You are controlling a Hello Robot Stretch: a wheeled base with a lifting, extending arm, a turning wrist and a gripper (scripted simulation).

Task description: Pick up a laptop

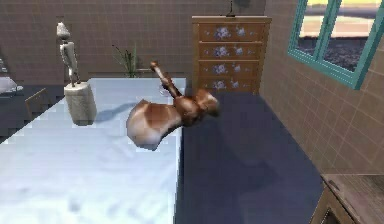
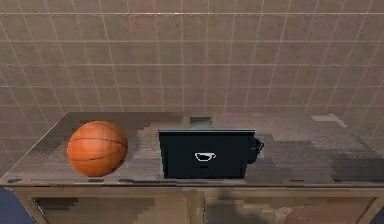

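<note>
Tan tiled wall [image 2: 200, 50] at the back, and against it a long, mottled, worn tabletop [image 2: 320, 150]. Mid-tabletop stands the laptop [image 2: 208, 155]: a flat dark rectangle, upright, with a small white emblem on its lid. Left of it, apart, sits a round orange basketball [image 2: 97, 148] with black seams. The hand's state: cannot tell.

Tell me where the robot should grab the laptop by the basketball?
Probably the top edge of the laptop, coming down from above. Its dark panel stands upright on the table, so that edge is thin and free. The basketball sits close on the arm side view's left, so that side looks crowded.
</note>
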